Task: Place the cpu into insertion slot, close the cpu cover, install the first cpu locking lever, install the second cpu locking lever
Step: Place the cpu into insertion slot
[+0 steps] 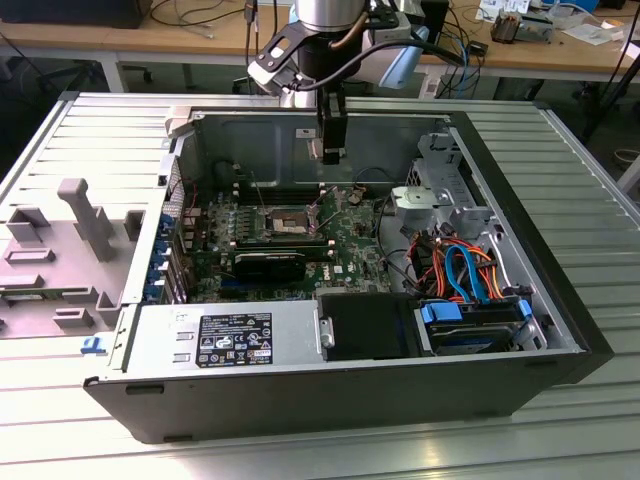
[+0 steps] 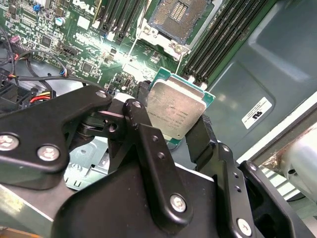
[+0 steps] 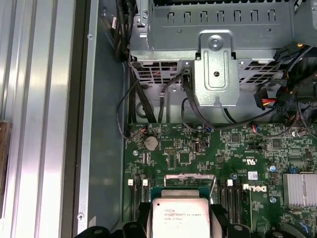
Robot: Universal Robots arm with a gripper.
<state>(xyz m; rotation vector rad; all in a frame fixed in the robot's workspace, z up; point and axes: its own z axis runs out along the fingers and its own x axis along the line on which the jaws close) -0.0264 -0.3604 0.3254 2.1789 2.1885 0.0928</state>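
My gripper (image 2: 173,119) is shut on the cpu (image 2: 176,108), a flat square chip with a dull silver top and a green edge, pinched at two opposite sides by the black fingers (image 2: 143,119). The first wrist view shows the cpu (image 3: 181,218) over the green board. In the exterior view my gripper (image 1: 332,150) hangs inside the open computer case, well above the board, beyond and a little toward the exterior view's right of the insertion slot (image 1: 285,222). The insertion slot (image 2: 181,17) lies open with its dark gold-tinted centre bare. Thin locking levers (image 1: 318,205) stand up beside it.
The grey case (image 1: 560,300) walls ring the board. Long black memory slots (image 2: 223,44) flank the socket. A silver drive bracket (image 3: 215,69), black cables (image 3: 148,114) and orange and blue cables (image 1: 460,265) lie toward the exterior view's right. A grey power supply (image 1: 220,340) fills the near side.
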